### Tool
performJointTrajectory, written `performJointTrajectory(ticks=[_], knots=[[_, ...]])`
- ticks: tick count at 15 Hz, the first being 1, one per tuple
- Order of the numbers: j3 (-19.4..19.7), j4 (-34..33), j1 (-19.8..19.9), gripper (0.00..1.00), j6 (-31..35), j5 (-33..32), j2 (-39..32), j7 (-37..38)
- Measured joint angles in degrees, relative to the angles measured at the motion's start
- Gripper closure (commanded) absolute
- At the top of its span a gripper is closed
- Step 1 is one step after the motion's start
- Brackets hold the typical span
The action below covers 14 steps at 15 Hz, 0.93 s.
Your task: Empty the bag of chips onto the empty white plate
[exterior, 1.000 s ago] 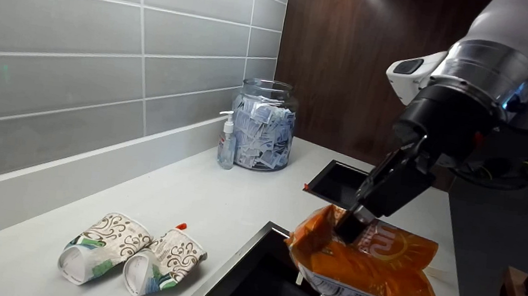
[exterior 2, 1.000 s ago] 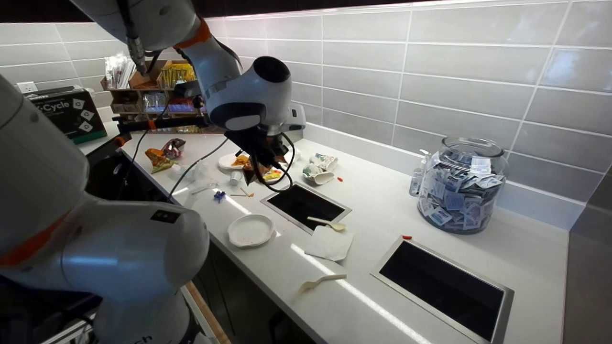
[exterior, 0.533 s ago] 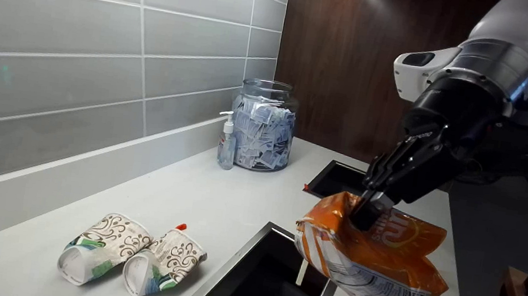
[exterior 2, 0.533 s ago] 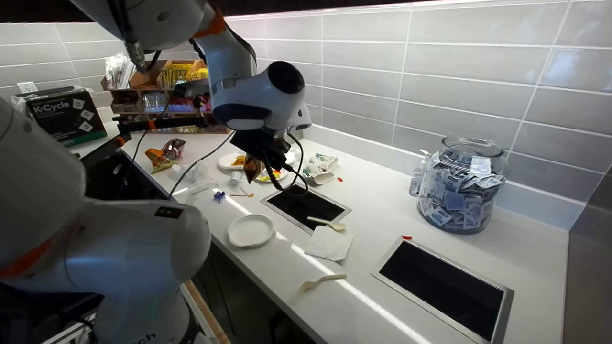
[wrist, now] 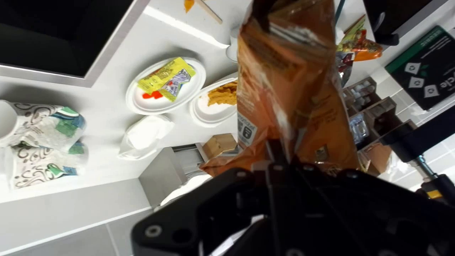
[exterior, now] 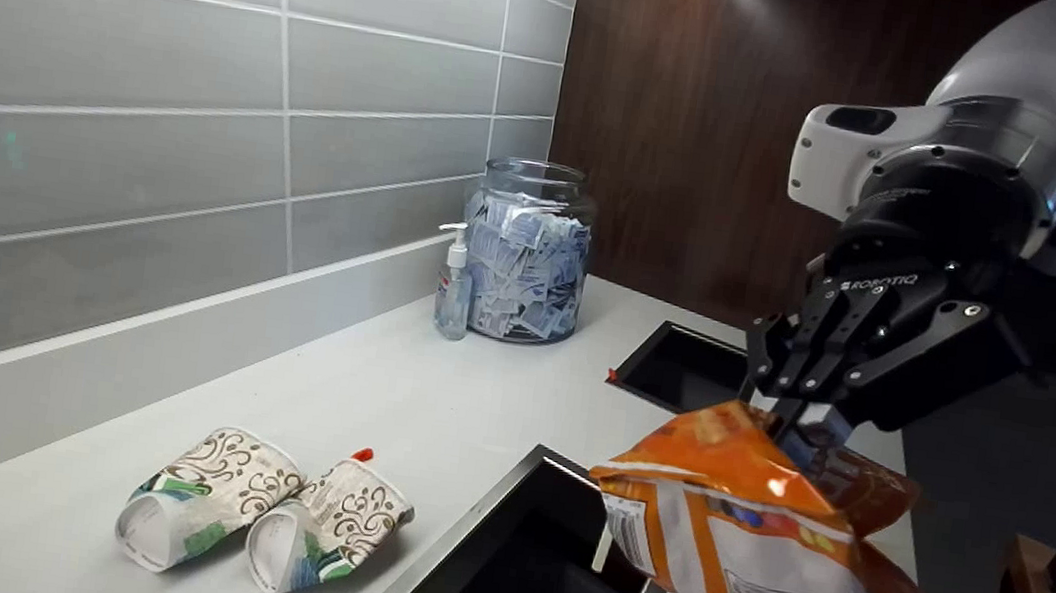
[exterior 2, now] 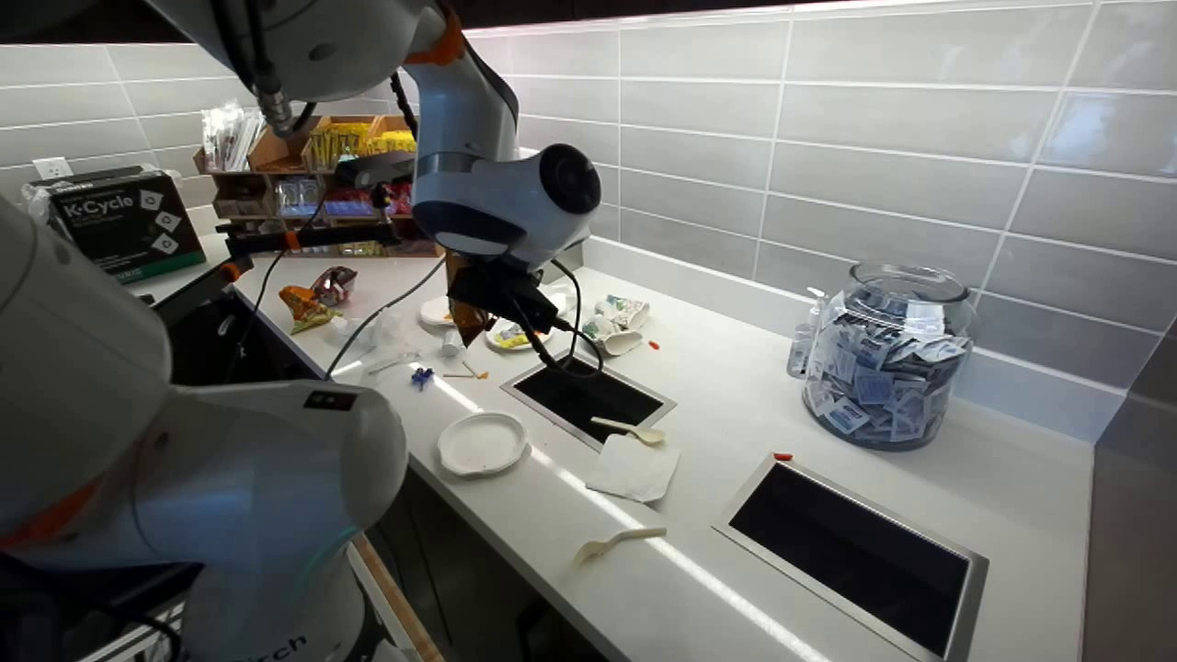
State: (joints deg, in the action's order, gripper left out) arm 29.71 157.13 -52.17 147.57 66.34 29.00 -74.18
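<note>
The orange foil bag of chips (exterior: 760,537) hangs from my gripper (exterior: 799,426) above the counter beside a bin opening. It also shows in an exterior view (exterior 2: 467,324), partly behind the wrist, and fills the centre of the wrist view (wrist: 284,71). My gripper (wrist: 279,154) is shut on the bag, pinching its foil. A dark gap shows at the bag's far end; I cannot tell whether it is the mouth. An empty white plate (exterior 2: 483,443) lies near the counter's front edge. A white dish (wrist: 145,137) lies beside a plate with yellow wrappers (wrist: 199,75) and a dish with orange chips (wrist: 204,119).
Two crushed paper cups (exterior: 212,490) lie left of the bin opening (exterior: 536,559). A second opening (exterior 2: 855,552), a glass jar (exterior 2: 892,359), a soap bottle (exterior: 454,293), a napkin (exterior 2: 634,467) and spoons (exterior 2: 616,544) are on the counter. A shelf (exterior 2: 303,184) stands behind.
My gripper, still shut on the bag, has moved right and turned in one exterior view, so the bag's printed back now faces that camera. The arm has risen slightly. The counter items stay put.
</note>
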Motion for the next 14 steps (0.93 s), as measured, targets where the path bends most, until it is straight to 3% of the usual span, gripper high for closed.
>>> performJointTrajectory(ticks=[2, 5, 11, 14], knots=[[-0.23, -0.08, 1.35, 0.99, -3.59, 1.08, -0.17, -3.13], [-5.99, 0.06, 8.55, 0.99, -8.23, 3.86, -1.14, -5.83], [-6.75, 0.07, 9.37, 1.0, -8.3, 4.15, -1.55, -6.11], [-14.24, -0.13, 17.41, 1.0, -12.86, 5.02, -2.11, -7.2]])
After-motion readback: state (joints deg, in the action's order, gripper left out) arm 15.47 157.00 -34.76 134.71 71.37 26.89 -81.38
